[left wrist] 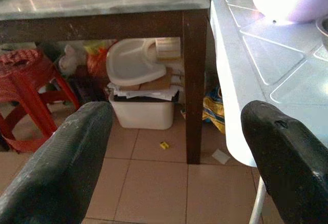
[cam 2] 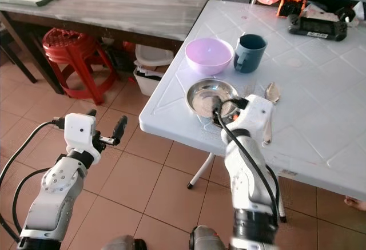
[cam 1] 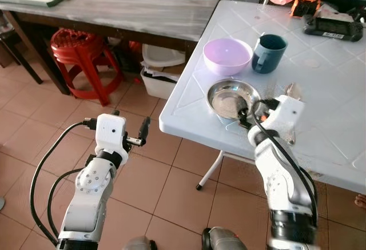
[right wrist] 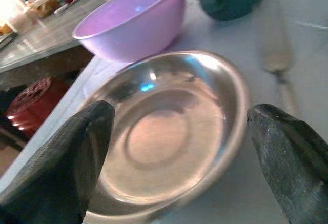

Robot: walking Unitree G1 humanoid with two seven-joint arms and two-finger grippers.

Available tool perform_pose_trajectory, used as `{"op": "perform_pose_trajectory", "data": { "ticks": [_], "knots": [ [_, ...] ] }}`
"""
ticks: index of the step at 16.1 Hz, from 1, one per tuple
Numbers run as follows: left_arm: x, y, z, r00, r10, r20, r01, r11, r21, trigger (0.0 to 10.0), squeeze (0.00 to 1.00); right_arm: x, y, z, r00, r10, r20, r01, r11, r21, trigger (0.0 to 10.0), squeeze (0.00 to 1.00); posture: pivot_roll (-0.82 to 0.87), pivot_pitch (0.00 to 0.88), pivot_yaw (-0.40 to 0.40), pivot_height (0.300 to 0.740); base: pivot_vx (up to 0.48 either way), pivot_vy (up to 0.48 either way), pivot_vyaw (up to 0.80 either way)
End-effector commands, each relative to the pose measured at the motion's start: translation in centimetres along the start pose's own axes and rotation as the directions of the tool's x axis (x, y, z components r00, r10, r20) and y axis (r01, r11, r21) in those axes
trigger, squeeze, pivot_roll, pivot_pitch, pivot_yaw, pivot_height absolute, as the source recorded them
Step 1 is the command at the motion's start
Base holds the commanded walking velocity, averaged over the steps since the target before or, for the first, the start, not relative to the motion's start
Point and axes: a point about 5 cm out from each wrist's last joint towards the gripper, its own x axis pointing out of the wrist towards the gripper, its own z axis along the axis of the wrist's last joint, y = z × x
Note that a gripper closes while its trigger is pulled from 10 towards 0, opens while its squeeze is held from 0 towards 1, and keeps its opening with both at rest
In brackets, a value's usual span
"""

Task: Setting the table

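- Four dishes sit grouped near the front left corner of the white table: steel plate, purple bowl, teal mug, spoon.
- Plate lies nearest the table edge, within arm reach; bowl is just behind it, mug just beside the bowl on the right. Whether bowl and plate touch: cannot tell.
- Spoon lies on the table to the right of the plate, bowl end toward the mug; blurred in the right wrist view, so its exact lie is uncertain.
- Right gripper hangs low over the near rim of the plate, fingers spread wide, one either side of the rim. Nothing held. Judgement: lined up to take the plate by its rim.
- Left gripper is out over the tiled floor, left of the table edge, fingers parted and empty. Judgement: parked clear so it does not crowd the right arm.
- Its wrist camera looks under the grey side table, toward a white bin and red stool.
- Judgement: setting is early; dishes are bunched, not laid out as a place.
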Motion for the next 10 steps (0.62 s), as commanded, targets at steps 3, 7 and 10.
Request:
{"op": "perform_pose_trajectory", "data": {
  "ticks": [3, 7, 10],
  "knots": [
    [-0.18, 0.0, 0.31, 1.0, -0.001, 0.002, 0.001, 1.0, 0.002, 10.0, 0.0, 0.26, 0.06, -1.04, 0.998, -0.002, -0.06, 0.005, 0.999, 0.041, 5.6, 0.0, -0.01, 0.11, 0.048, 0.74, 0.0, 0.0, 0.0],
    [-0.13, -0.07, 0.29, 1.0, 0.003, 0.002, -0.003, 1.0, -0.003, 10.0, 0.0, 0.49, -0.26, -1.06, 0.997, -0.03, -0.077, 0.035, 0.997, 0.066, 0.0, 0.0, -0.02, 0.105, 0.043, 0.74, 0.0, 0.0, 0.0],
    [-0.09, -0.17, 0.26, 1.0, 0.002, 0.001, -0.002, 1.0, -0.005, 10.0, 0.0, 0.61, -0.53, -1.15, 0.995, -0.046, -0.086, 0.055, 0.993, 0.101, 0.0, 0.0, -0.02, 0.104, 0.04, 0.74, 0.0, 0.0, 0.0]
  ]
}}
